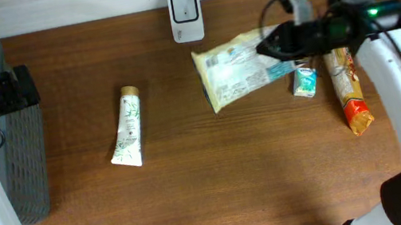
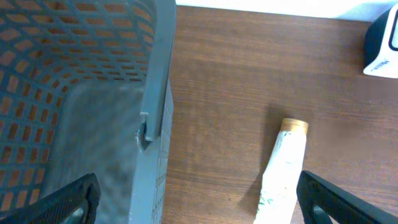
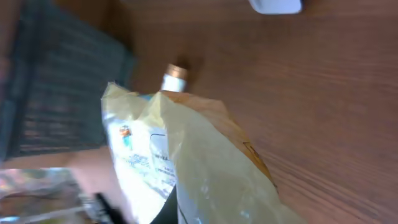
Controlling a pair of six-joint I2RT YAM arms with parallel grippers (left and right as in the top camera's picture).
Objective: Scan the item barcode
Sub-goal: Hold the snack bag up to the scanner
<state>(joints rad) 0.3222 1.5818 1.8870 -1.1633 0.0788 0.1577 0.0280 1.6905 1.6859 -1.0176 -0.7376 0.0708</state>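
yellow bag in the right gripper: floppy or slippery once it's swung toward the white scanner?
Probably floppy: the yellow bag is pinched at one edge by the right gripper and shows deep creases in the wrist view. It looks puffy, so likely light. The glossy film might slip or twist, tilting the printed face.

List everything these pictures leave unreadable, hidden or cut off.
- Barcode on the bag: print too small in the overhead view, blurred in the right wrist view.
- Lower end of the tube: cut off by the bottom edge of the left wrist view.
- Most of the scanner: cropped by that view's right edge.
- Much of the basket: cropped by its left and top edges.
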